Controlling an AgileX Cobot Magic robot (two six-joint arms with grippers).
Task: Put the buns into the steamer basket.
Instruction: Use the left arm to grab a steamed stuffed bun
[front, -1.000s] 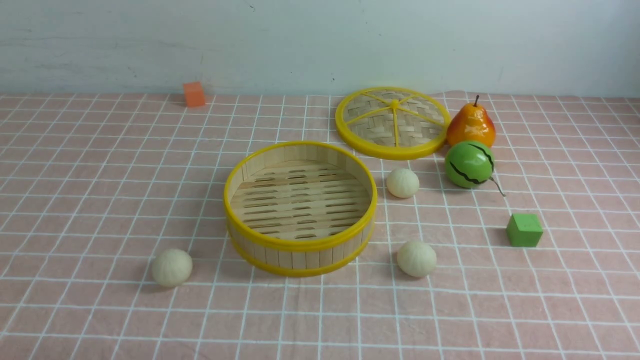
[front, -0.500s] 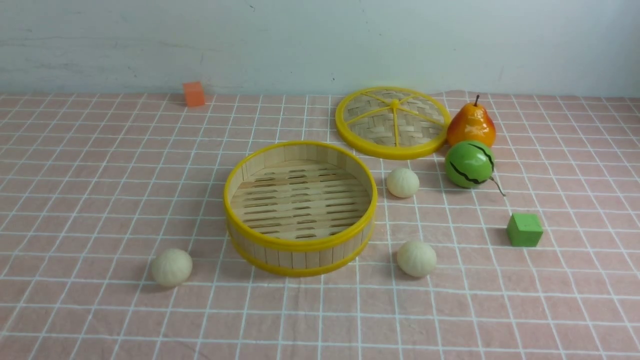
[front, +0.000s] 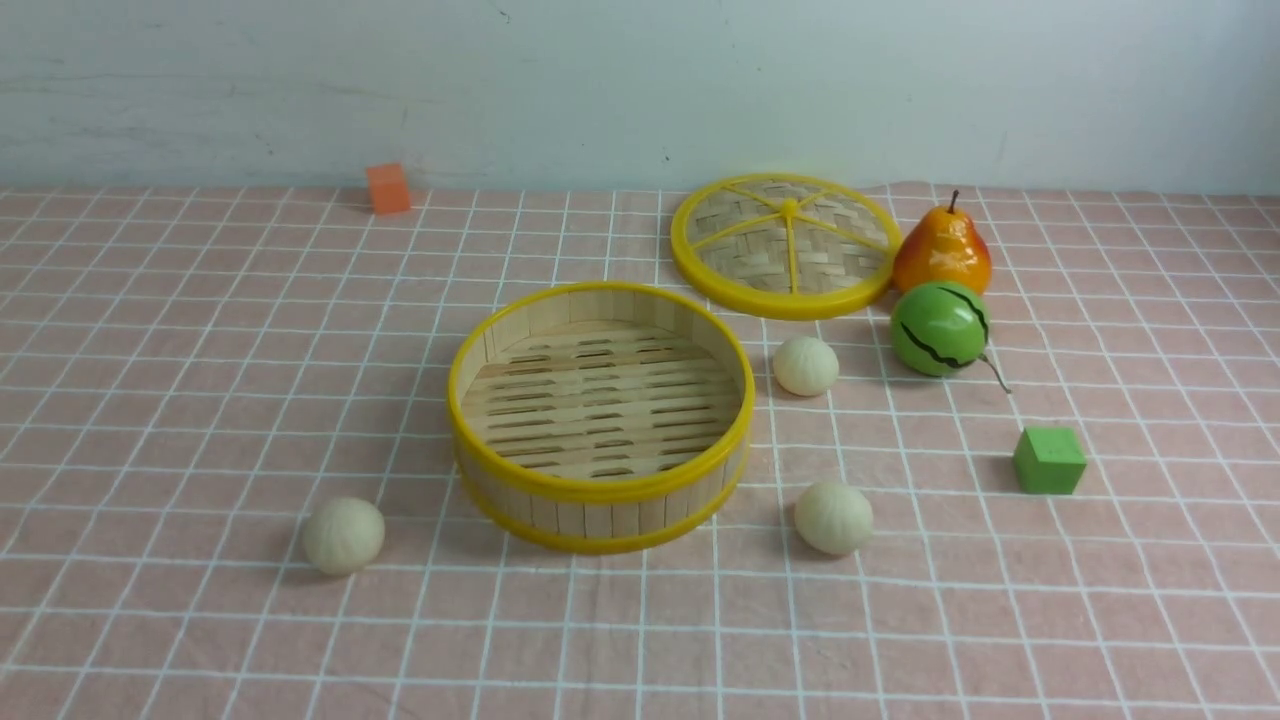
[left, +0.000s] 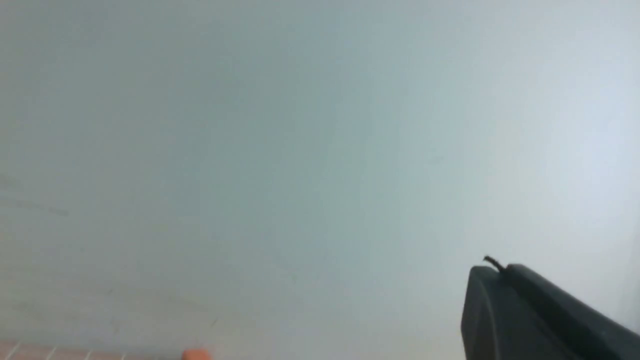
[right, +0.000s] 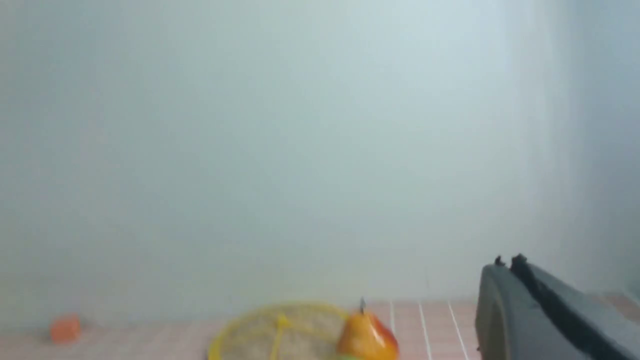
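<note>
Outside the front view, left gripper (left: 495, 272) and right gripper (right: 505, 267) both aim at the wall (left: 250, 150), jaws clenched.

Nothing can be read in any view. In the front view, the steamer basket (front: 600, 510) at centre, the three buns (front: 343, 535) (front: 805, 365) (front: 833, 517), the woven lid (front: 786, 245) at upper right, the pear (front: 940, 250), the green melon toy (front: 938, 328) and both cubes (front: 1048, 460) (front: 388, 188) show no writing. The cloth (front: 200, 400) bears only white grid lines.
</note>
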